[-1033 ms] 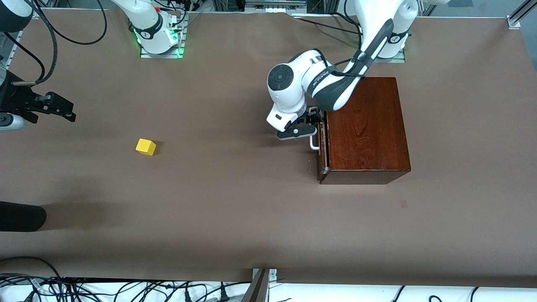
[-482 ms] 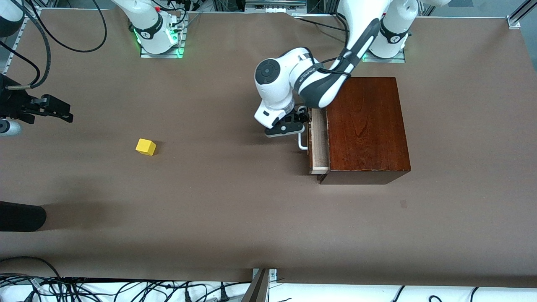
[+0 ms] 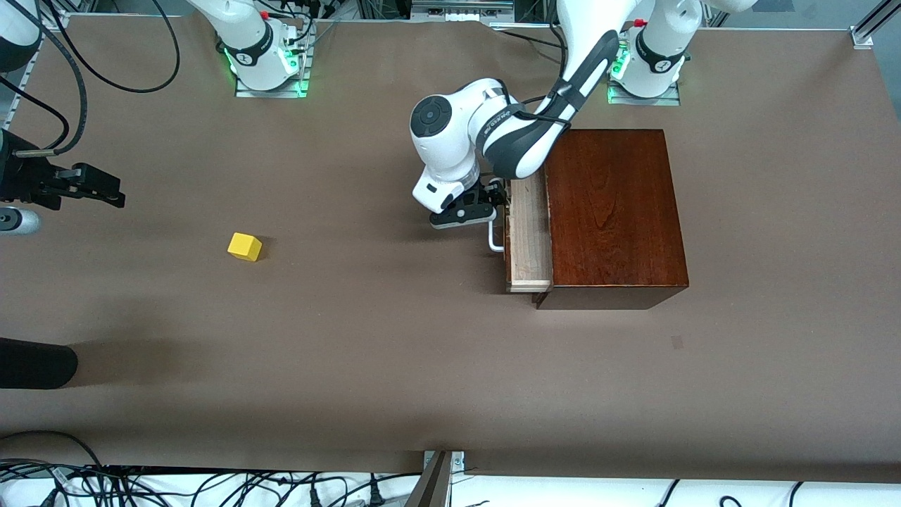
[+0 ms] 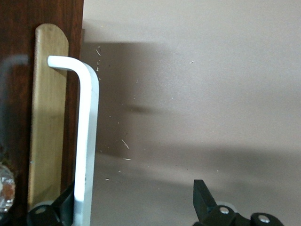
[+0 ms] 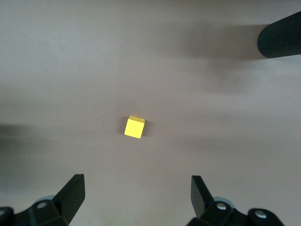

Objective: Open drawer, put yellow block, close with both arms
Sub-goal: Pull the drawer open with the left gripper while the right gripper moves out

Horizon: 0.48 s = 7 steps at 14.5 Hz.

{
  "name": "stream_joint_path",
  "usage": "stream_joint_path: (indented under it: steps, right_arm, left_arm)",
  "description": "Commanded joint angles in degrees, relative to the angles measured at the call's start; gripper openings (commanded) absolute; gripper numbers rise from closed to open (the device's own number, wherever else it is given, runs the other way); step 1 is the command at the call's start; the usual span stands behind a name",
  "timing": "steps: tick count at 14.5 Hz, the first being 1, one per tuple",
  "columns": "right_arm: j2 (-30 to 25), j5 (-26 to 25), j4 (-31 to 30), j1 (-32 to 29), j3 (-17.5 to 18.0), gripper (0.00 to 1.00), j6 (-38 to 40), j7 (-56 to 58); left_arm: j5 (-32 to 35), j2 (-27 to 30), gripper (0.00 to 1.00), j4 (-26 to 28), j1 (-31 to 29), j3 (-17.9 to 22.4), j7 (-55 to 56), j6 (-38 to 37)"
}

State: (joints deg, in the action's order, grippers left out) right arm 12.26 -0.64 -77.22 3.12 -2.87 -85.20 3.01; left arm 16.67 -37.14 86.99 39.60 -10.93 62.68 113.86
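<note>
Brown table [image 3: 394, 366] spreading wide, cables trailing along its near edge, yellow block [image 3: 244, 247] sitting alone toward the right arm's end, right gripper [image 5: 136, 200] hovering spread wide, drawer [image 3: 526, 236] standing part open, left gripper [image 4: 136, 207] gaping around its white handle [image 4: 86, 141].
</note>
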Motion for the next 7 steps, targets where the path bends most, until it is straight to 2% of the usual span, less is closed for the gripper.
stream_joint_path:
  steps: [1,5,7]
  right_arm:
    - [-3.5,0.4,-4.8,-0.2,0.3,1.0,-1.6,0.4]
    - [-10.9,0.2,-19.0,-0.2,0.4,1.0,-10.9,0.4]
    - [-12.7,0.2,-24.2,-0.4,0.4,1.0,-14.7,0.4]
  left_arm:
    - [-3.3,-4.7,1.0,-6.1,4.2,-0.1,2.1,2.3]
    - [-3.4,-5.2,1.0,-6.6,6.1,0.6,4.4,3.8]
    - [-4.9,-5.6,1.0,-7.6,6.7,1.1,4.3,3.8]
